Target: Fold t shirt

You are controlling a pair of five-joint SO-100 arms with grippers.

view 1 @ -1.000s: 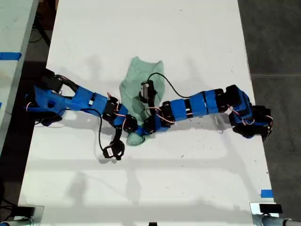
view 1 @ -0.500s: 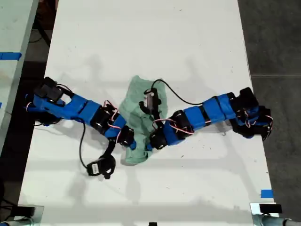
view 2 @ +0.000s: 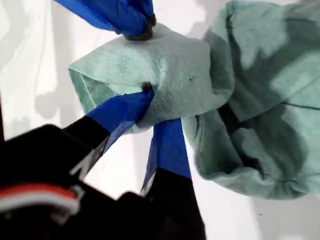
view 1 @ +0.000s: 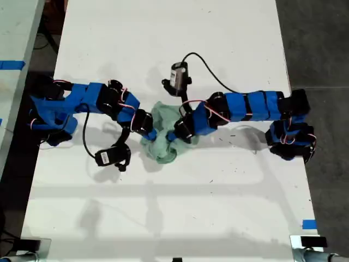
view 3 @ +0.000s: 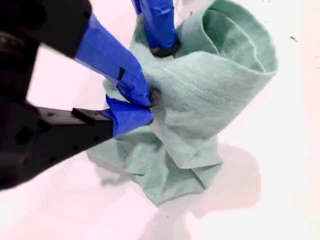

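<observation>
**Shirt bunched between both grippers**

Much of the t shirt [view 1: 163, 143] is hidden in its own crumpled folds at mid-table [view 1: 218, 207]. My first gripper [view 2: 150, 107] pinches one fold; my second gripper [view 3: 145, 107] is clamped on another, the two tips nearly meeting.

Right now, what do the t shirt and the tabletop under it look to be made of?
The t shirt looks like soft matte knit or fleecy cloth, pale mint green: it creases, bunches and folds over itself where my first gripper and my second gripper pinch it. The table seems a hard, smooth white board, perhaps laminate, slightly glossy; it shows soft shadows and small dark specks.
</observation>
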